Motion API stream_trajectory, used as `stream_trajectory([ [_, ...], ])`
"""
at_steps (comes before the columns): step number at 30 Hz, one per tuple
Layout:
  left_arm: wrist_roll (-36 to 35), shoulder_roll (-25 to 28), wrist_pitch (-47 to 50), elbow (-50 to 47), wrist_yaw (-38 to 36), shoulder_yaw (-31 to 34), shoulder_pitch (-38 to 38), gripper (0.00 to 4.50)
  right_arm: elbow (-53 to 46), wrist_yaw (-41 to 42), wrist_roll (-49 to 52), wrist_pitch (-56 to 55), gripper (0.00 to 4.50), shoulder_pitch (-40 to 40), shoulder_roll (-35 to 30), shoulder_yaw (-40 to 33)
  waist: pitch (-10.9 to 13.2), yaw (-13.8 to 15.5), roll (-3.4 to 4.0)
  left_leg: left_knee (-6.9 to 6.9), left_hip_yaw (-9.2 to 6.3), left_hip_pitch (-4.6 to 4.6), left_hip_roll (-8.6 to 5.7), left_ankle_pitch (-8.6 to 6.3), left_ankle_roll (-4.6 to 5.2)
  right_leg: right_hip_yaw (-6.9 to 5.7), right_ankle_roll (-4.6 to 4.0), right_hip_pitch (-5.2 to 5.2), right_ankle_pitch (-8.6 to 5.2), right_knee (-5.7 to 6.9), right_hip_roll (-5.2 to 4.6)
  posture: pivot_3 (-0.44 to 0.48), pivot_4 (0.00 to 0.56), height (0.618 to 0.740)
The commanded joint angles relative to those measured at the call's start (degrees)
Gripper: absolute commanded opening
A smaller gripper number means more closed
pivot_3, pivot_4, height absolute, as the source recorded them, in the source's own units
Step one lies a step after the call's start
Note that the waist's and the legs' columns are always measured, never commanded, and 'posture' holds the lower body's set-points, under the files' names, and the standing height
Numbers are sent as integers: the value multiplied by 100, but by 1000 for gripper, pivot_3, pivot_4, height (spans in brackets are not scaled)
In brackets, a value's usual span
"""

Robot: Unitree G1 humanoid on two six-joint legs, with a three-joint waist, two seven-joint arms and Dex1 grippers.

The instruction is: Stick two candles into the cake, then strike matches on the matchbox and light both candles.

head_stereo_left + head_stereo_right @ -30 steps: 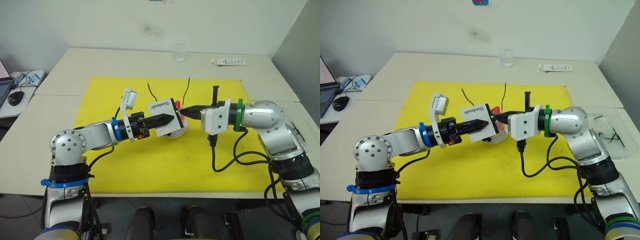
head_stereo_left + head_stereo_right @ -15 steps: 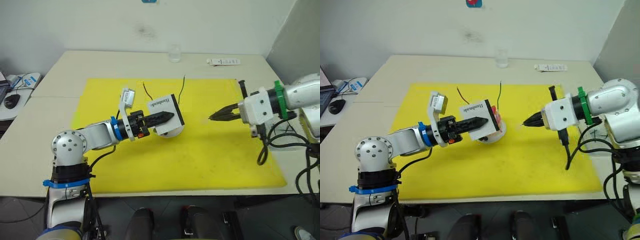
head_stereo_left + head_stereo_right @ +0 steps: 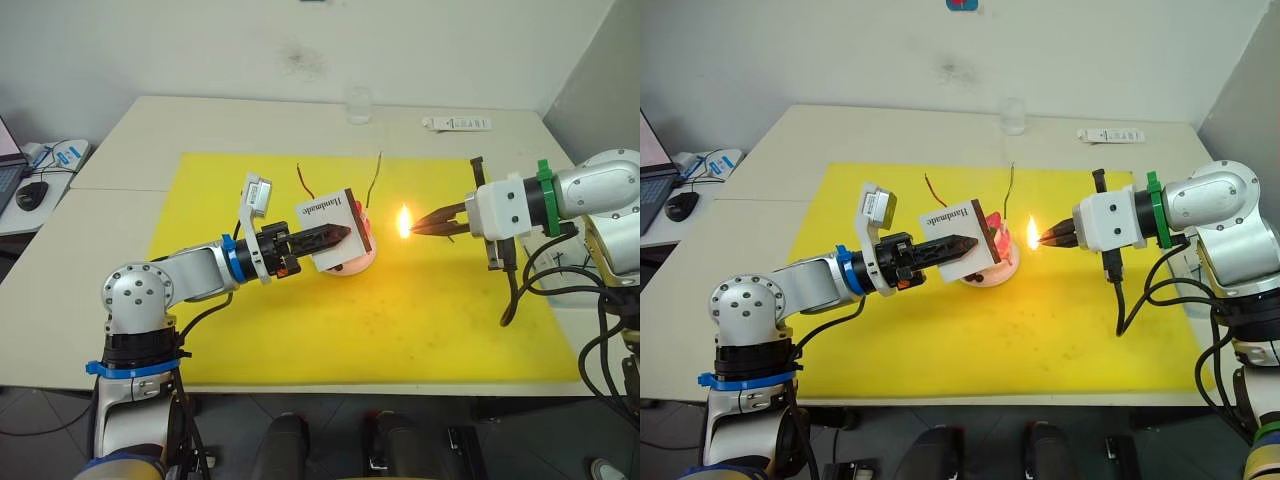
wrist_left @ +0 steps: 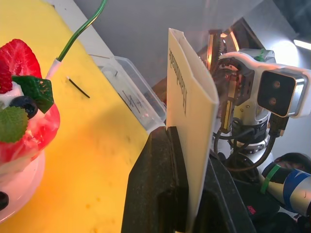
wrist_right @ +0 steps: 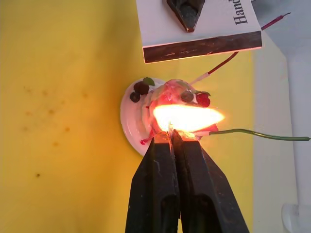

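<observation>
Yellow flame on match (image 5: 170, 129) pinched in R tool (image 3: 441, 219); L tool (image 3: 340, 235) grips matchbox (image 3: 331, 222).

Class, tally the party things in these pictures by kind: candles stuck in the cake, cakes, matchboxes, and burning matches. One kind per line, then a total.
Thin wavy candles, one green and one dark red-brown: 2
Small round pink cake on its white plate: 1
Flat white matchbox with black edge strip: 1
Burning match: 1
Total: 5
</observation>
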Motion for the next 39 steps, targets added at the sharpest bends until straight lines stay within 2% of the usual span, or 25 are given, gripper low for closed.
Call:
stream_trajectory([
  [1, -174, 79, -20, -237, -19, 17, 1, 0, -188, -77, 123, 47, 42, -72, -4, -236, 0, -1, 0, 0, 0, 0, 0, 0, 0, 0, 0, 0, 0, 2, 0, 0, 150, 740],
  [11, -589, 382, -17, -606, 199, 101, 343, 0, -388, -633, 217, 568, 42, -65, 395, -350, 0, -7, 0, -1, 1, 1, 3, 0, 0, 2, 1, -1, 0, 2, 1, 0, 150, 740],
  [20, -1304, 1189, -250, -1113, 490, 466, 1348, 0, -760, -1549, 95, 1147, 42, -24, 1057, -195, 1, -11, 1, -5, 1, 4, 5, 0, 0, 4, 0, -3, 0, 3, 0, 0, 150, 740],
  [25, -1477, 1473, -587, -1245, 630, 686, 1780, 0, -736, -2029, -124, 1361, 42, -118, 1500, -54, 1, -8, 1, -5, 1, 4, 4, 0, 0, 3, -2, -4, 0, 3, -2, 0, 150, 740],
  [31, -1661, 1577, -1013, -1376, 928, 716, 1932, 0, -418, -2551, -511, 1487, 42, -357, 2082, 178, 1, -5, 1, -5, 2, 3, 3, 0, 0, 4, -3, -4, 0, 2, -2, 0, 150, 740],
  [39, -1815, 1699, -1300, -1388, 1113, 623, 1874, 0, 122, -2937, -898, 1435, 42, -668, 2546, 356, 1, -6, 1, -9, 4, 1, 4, 0, 0, 4, -3, -8, 0, 0, -1, 0, 150, 740],
])
